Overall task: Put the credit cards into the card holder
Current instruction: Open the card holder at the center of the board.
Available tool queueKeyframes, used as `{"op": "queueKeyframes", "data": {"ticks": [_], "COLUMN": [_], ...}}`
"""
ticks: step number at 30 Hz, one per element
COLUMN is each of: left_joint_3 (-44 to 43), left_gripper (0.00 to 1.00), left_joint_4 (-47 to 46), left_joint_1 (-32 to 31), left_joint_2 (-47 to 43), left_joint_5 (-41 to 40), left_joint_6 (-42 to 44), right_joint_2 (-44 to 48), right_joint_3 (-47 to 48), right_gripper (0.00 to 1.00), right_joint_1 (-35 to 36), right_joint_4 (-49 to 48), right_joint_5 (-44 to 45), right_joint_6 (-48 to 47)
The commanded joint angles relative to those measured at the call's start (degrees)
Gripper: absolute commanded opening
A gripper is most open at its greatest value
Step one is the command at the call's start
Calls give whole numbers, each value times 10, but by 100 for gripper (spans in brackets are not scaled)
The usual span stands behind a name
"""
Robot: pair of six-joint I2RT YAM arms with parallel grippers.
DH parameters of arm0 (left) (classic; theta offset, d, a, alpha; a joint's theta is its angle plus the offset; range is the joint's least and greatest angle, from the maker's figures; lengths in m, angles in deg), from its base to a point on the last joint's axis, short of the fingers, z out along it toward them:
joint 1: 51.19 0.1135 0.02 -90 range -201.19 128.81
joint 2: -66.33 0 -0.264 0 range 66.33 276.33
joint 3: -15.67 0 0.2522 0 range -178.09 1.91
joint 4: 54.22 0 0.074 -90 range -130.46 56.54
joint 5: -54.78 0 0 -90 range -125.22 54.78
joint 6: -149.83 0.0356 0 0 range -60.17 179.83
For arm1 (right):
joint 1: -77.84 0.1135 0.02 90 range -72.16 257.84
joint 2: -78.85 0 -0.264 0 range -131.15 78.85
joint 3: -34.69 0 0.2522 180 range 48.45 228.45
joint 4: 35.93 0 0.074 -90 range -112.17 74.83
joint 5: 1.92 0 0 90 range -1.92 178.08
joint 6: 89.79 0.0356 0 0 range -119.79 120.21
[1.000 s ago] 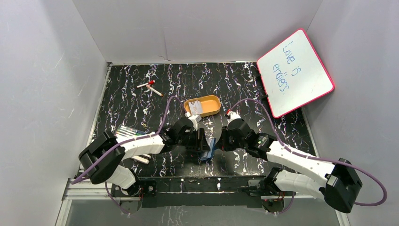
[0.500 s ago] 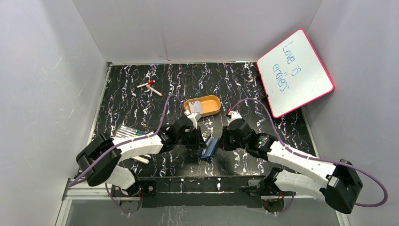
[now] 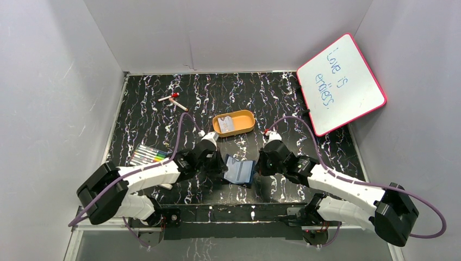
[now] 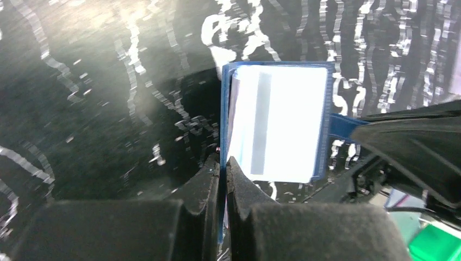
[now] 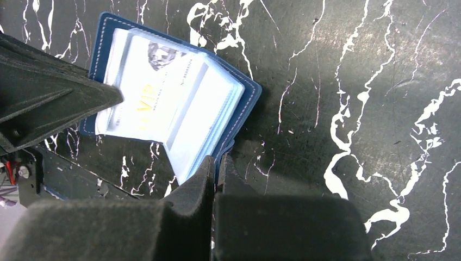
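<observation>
Top external view: the card holder (image 3: 240, 172) is now partly open and held at a tilt above the surface (image 3: 163, 117), where a second ago it was held up on edge, almost folded, between the two arms. The left pincer (image 3: 220, 165) has been drawn off to the left, and the leaves have been pulled apart by that. The pale inner sleeves are thereby exposed, which is judged to leave the holder ready for a card to be slid in, once one pincer is freed.

The left pincer is closed tight on the holder's left edge. The right pincer (image 3: 260, 165) is likewise pinched shut on the opposite cover edge. The holder is kept near the front of the surface, between the two pincers, a little in front of the orange tray (image 3: 249, 129).

Counted:
- One card holder.
- One card (image 3: 227, 125) lying in the tray.
- One card (image 5: 144, 95) marked VIP, lodged in a clear sleeve.
- A striped card face is shown in the left wrist view. Whether it is that same card cannot be told.
- One tray.
- One whiteboard (image 3: 341, 84).
- One bunch of coloured pens (image 3: 148, 155).
- Two loose markers (image 3: 178, 104) far back on the left.
</observation>
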Motion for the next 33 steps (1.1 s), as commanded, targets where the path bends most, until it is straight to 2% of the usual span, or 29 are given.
{"op": "queueKeyframes", "data": {"ticks": [1,6,11,13,17,21,26,33], "left_joint_3": [35,47,22,4,-32,-49,-57,-36], "left_gripper": [4,23,59,67,69,69,67,63], "left_joint_4": [131,193,249,269,281,205,99,22], "left_joint_1": [-2,-2,-2,-3,-2,-2,-3,-7], "left_joint_2": [-33,-88,-161,-186,-225,-233,-157,-45], "left_joint_5": [-74,-116,-149,-158,-148,-78,42,71], "left_joint_6": [-22,-41,-37,-31,-18,-1,-9,-22], "right_joint_2": [-10,-32,-38,-39,-42,-43,-47,-43], "right_joint_3": [15,36,43,45,48,49,48,48], "right_gripper": [0,0,0,0,0,0,0,0], "right_joint_1": [-1,-1,-1,-1,-1,-1,-1,-1], "right_joint_4": [-24,-24,-30,-31,-33,-34,-40,-49], "right_joint_5": [11,-3,-17,-19,-25,-27,-30,-42], "right_joint_6": [-30,-58,-64,-65,-65,-66,-65,-61]}}
